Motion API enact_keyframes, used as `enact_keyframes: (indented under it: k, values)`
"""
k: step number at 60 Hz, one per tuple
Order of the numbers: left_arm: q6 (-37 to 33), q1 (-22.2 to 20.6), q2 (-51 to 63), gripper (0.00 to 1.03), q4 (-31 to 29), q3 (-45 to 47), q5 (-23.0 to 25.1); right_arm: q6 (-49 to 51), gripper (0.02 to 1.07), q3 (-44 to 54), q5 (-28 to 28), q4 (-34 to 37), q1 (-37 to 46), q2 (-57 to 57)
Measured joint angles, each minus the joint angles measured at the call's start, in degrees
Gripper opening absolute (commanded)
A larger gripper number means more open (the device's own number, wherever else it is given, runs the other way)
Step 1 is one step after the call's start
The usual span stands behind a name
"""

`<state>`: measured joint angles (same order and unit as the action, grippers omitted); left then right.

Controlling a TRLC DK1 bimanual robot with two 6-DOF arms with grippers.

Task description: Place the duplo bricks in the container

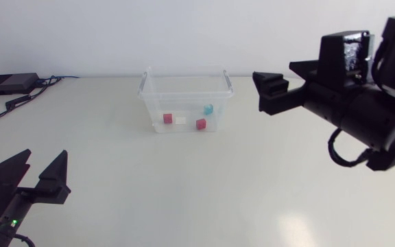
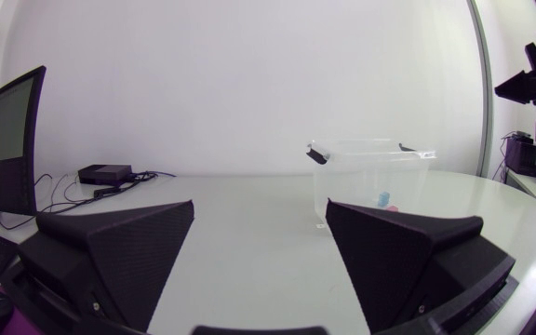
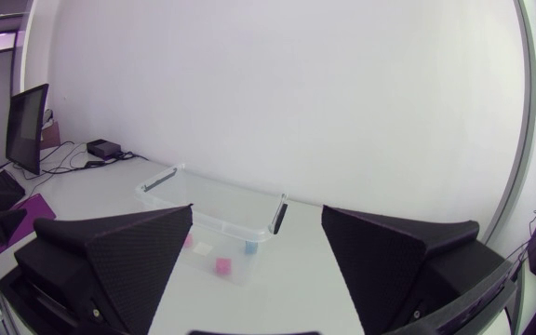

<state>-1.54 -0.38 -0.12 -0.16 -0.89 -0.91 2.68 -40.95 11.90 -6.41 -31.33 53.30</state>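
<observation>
Container (image 1: 186, 96) of clear plastic stands at the far middle of the worktop (image 1: 184, 192). On its floor lie four bricks: a red brick (image 1: 167, 118), a white brick (image 1: 181, 120) just beside it, a second red brick (image 1: 201, 124), and a blue brick (image 1: 208, 109) further back. The left pincer (image 1: 45, 156) sits low at the near-left corner, fingers spread wide, holding nothing. The right pincer (image 1: 260, 92) is raised to the right of the container, apart from it and likewise wide and empty. A black box (image 1: 9, 84) rests at the far-left corner.
</observation>
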Motion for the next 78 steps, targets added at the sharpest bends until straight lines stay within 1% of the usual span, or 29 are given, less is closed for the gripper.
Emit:
enact_keyframes:
  k: [12, 14, 32, 43, 59, 63, 67, 78]
  values:
    - [0.0, 0.0, 0.0, 0.99, 0.0, 0.0, 0.0, 0.4, 1.03, 6.1, 1.5, 4.1, -1.9, -11.6]
    - [0.0, 0.0, 0.0, 0.99, 0.0, 0.0, 0.0, 0.4, 1.03, 7.4, 1.7, 5.6, -1.9, -15.4]
    - [0.0, 0.0, 0.0, 0.99, 0.0, 0.0, 0.0, 1.3, 1.03, 13.7, 1.9, 13.0, -1.6, -33.2]
    - [0.0, 0.0, 0.0, 0.99, 0.0, 0.0, 0.0, 1.9, 1.03, 16.7, 1.7, 17.9, 1.9, -43.1]
    - [0.0, 0.0, 0.0, 0.99, 0.0, 0.0, 0.0, 2.2, 1.03, 23.6, -2.1, 16.9, 10.3, -47.1]
    - [0.0, 0.0, 0.0, 0.99, 0.0, 0.0, 0.0, 4.1, 1.03, 26.1, -3.5, 18.3, 6.3, -50.8]
    - [0.0, 0.0, 0.0, 0.99, 0.0, 0.0, 0.0, 5.6, 1.03, 28.5, -5.3, 18.0, 2.5, -52.8]
    - [0.0, 0.0, 0.0, 0.99, 0.0, 0.0, 0.0, 8.1, 1.03, 34.3, -5.3, 14.7, 1.4, -53.2]
